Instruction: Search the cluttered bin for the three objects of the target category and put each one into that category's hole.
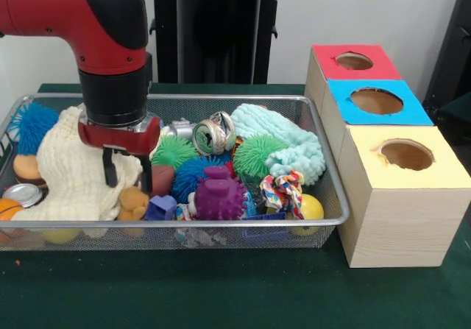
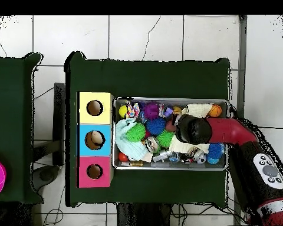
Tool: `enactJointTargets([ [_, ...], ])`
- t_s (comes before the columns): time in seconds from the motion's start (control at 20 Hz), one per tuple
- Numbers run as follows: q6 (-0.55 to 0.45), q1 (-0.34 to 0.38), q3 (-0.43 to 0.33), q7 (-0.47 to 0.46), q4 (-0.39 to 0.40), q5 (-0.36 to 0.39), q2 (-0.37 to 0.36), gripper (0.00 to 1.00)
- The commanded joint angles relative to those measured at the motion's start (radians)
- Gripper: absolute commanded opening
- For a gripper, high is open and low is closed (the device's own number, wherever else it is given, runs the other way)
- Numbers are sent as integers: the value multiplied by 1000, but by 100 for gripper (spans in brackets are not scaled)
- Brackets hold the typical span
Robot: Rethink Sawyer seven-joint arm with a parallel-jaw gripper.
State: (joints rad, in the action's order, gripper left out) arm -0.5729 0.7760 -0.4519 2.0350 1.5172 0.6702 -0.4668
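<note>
Claw (image 1: 127,173) first: we are seeing it hanging with its two black fingers (image 1: 110,168) spread apart and pointing down, pinching nothing, inside the wide, shallow silver wire-mesh bin (image 1: 333,174) that is sitting on the dark green surface (image 1: 221,292). We are looking at the red and black arm (image 1: 88,20) coming down from above to it in the front view; in the overhead view the claw's head (image 2: 191,128) is covering part of the bin's half farther from the boxes.

Directly under and behind the claw, a cream knitted cloth (image 1: 70,171) is lying in a heap. Just below the fingertips we are seeing a small tan plush toy (image 1: 132,202), and beside it a dark red rounded piece (image 1: 162,178). A little farther toward the boxes, a purple spiky ball (image 1: 219,196), a blue spiky ball (image 1: 193,173) and two green spiky balls (image 1: 174,152) are crowding together, with a pale mint knitted cloth (image 1: 283,134) beyond them. On the claw's other side, a blue fuzzy ball (image 1: 33,123) and a silver can lid (image 1: 23,194) are resting near the bin's end.

Well apart from the claw, past the bin's end, three wooden boxes are standing in a row touching one another: a red-topped box (image 1: 357,64), a blue-topped box (image 1: 377,102) and a yellow-topped box (image 1: 405,167), each with a round hole in its top.
</note>
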Motion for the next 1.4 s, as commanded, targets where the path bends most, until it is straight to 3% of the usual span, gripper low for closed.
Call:
enactJointTargets([
  [0.05,128,-7,-48,-59,106,40,14,100],
  [0.35,272,-43,-2,-21,54,90,33,100],
  [0.8,290,-3,-30,-86,38,77,49,100],
  [1.15,208,-9,-14,-114,-28,65,126,100],
  [1.35,-12,-11,-22,-213,-66,3,151,100],
  [1.4,-67,-9,-29,-242,-77,-13,160,0],
])
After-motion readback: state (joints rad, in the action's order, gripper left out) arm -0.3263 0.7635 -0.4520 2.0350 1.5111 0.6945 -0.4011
